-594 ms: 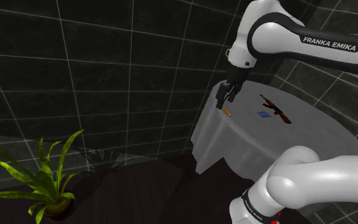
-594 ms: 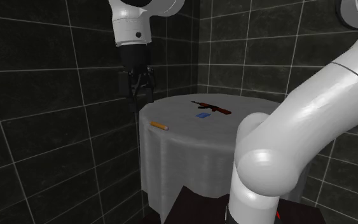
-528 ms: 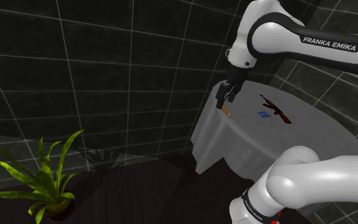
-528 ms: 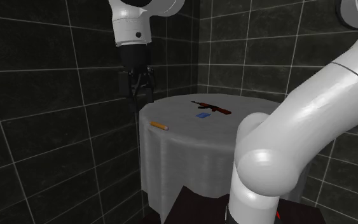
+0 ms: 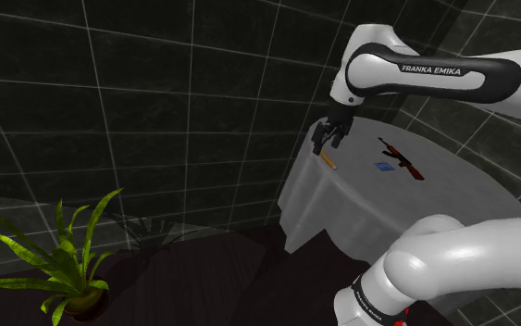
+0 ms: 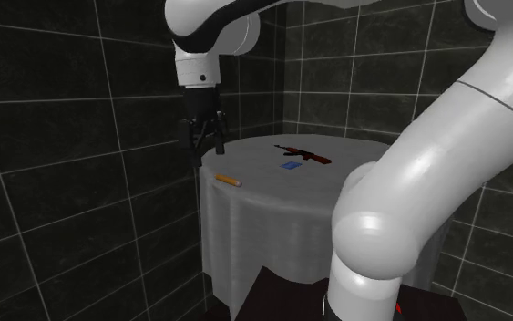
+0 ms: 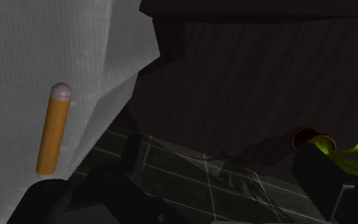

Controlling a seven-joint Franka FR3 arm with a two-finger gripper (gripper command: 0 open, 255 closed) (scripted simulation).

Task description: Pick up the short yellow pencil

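The short orange-yellow pencil (image 5: 328, 161) with a pale rounded end lies on the white-clothed round table (image 5: 452, 199), close to its rim. My black gripper (image 5: 328, 141) hangs a little above it, over the table's edge. In the second exterior view the gripper (image 6: 201, 146) is up and to the left of the pencil (image 6: 229, 181). In the wrist view the pencil (image 7: 53, 130) lies off to one side of the gripper (image 7: 196, 203), outside the fingers (image 7: 327, 184), which stand apart with nothing between them.
A red and black toy rifle (image 5: 403, 157) and a small blue card (image 5: 384, 167) lie farther in on the table. Dark tiled walls stand close behind the table (image 6: 272, 210). A potted green plant (image 5: 64, 264) sits on the dark floor below.
The hand has turned about its own axis and the arm's upper link has dropped lower. The gripper stays above the table's edge near the pencil, which has not moved.
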